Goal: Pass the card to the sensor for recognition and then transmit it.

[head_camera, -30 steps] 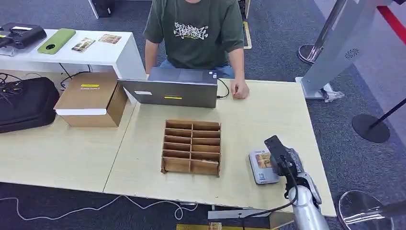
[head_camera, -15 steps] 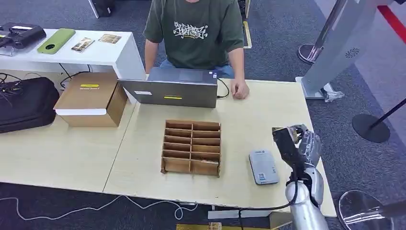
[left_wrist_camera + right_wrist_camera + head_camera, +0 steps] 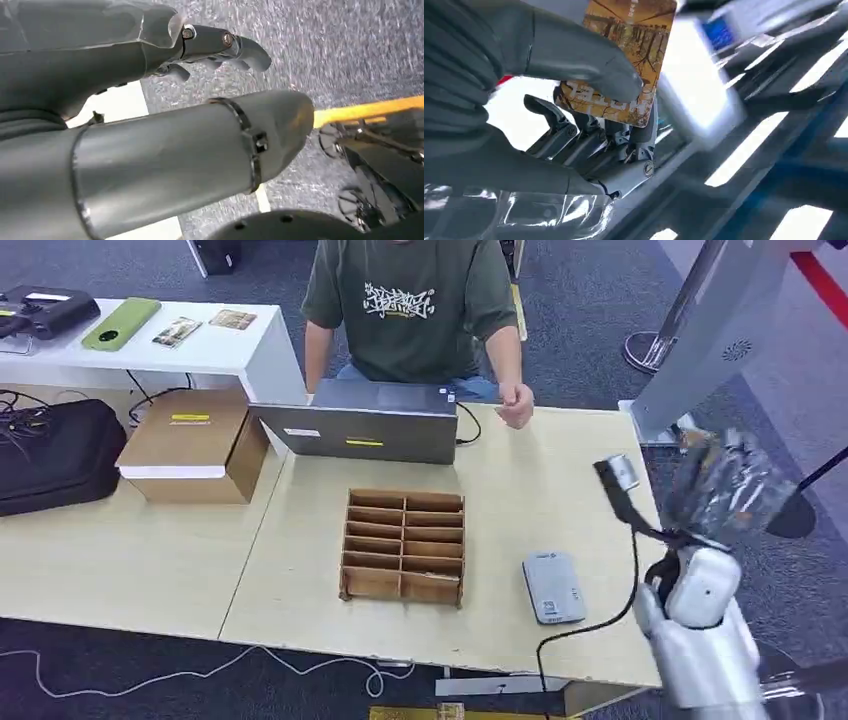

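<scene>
Card lifted, handover pending

Right hand (image 3: 574,125) pinches the orange printed card (image 3: 624,60), raised well beyond the grey flat sensor (image 3: 552,586) on the worktop; passing it on remains, apparently.

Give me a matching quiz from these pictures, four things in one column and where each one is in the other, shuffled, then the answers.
Things:
1. card
2. card reader
3. laptop
4. cardboard box

Places:
A. on the table, right of the divided cardboard tray
B. held in the right hand
C. on the left part of the table, beside the black bag
D. in front of the seated person

Pairs: 1-B, 2-A, 3-D, 4-C
</scene>
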### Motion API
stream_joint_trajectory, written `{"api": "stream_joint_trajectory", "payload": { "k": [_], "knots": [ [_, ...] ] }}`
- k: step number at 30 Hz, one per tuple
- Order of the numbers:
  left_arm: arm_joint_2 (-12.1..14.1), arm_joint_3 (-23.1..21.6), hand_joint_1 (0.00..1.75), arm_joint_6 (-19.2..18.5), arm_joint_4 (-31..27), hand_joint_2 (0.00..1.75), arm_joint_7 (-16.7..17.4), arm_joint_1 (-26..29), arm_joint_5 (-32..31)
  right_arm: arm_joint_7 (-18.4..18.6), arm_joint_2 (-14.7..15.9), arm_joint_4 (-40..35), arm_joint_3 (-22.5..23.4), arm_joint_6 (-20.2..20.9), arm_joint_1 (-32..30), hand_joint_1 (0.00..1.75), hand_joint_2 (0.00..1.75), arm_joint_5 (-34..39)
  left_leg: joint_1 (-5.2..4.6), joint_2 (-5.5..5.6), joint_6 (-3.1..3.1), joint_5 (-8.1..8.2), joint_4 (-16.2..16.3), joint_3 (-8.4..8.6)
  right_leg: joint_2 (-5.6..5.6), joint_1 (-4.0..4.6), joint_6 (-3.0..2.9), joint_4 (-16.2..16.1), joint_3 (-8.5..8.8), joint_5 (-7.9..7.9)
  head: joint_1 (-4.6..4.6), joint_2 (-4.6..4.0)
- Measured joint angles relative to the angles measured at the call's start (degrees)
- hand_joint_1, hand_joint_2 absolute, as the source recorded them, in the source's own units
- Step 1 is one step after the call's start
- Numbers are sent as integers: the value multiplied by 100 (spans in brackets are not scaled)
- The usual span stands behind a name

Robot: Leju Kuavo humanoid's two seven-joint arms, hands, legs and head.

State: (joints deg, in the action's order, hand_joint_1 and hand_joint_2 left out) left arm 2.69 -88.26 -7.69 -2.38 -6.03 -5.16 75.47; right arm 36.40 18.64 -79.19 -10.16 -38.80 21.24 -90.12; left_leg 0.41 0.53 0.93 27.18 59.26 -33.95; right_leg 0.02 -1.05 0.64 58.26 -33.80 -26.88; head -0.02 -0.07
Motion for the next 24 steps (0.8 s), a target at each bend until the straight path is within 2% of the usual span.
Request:
{"api": "stream_joint_trajectory", "payload": {
  "k": [1, 3, 5, 8, 12, 17, 21, 24],
  "knots": [
    [33, 0, 0, 0, -4, 0, 2, 4, -59, 457, 388, 42, -474, 0, 321, 175, 175, -2, 0, -16, 0, 1, 1, 9, 12, -1, -9, -6, -2, 8, -2, 0],
    [56, 0, 0, 0, -22, 0, 2, -29, -157, 394, 950, 117, -1225, 0, 742, 175, 175, -9, -2, -28, -1, 2, 1, 11, 22, -1, -5, -7, 2, 13, -13, 0],
    [79, 0, 0, 0, -52, 0, 2, -48, -231, 373, 1280, 218, -1752, 0, 1079, 175, 175, 0, -4, -10, -3, -2, 2, 7, 4, -1, -3, -6, -1, 11, -18, 0],
    [90, 0, 0, -2, -90, 0, 2, -30, -266, 364, 1565, 376, -2265, 0, 1499, 175, 175, 0, 2, 2, -4, -6, 2, 4, -7, 7, -3, -5, 2, 12, -18, 0],
    [98, 0, 0, -2, -127, 0, 2, -40, -279, 364, 1747, 505, -2636, 0, 1724, 175, 175, 0, 2, 2, -4, -6, 1, 3, -6, 7, -3, -5, 1, 11, -20, 0],
    [116, 0, 0, -2, -146, 0, 2, -40, -284, 364, 1845, 610, -2842, 0, 1844, 175, 175, 0, 4, 1, -4, -6, 1, 0, -5, 9, -3, -5, 1, 11, -18, 0],
    [120, 0, 0, -2, -146, 0, 22, -52, -295, 364, 1825, 868, -3163, 0, 2165, 175, 175, 0, 4, -3, -4, -6, 0, -3, -2, 9, -4, -4, 1, 11, -18, 0],
    [120, 0, 0, 0, -151, 0, 52, -63, -277, 364, 1624, 1200, -3447, 0, 2461, 175, 175, 0, 6, -5, -1, -8, 0, 3, 2, 11, -4, -3, 1, 12, -20, 0]
  ]
}}
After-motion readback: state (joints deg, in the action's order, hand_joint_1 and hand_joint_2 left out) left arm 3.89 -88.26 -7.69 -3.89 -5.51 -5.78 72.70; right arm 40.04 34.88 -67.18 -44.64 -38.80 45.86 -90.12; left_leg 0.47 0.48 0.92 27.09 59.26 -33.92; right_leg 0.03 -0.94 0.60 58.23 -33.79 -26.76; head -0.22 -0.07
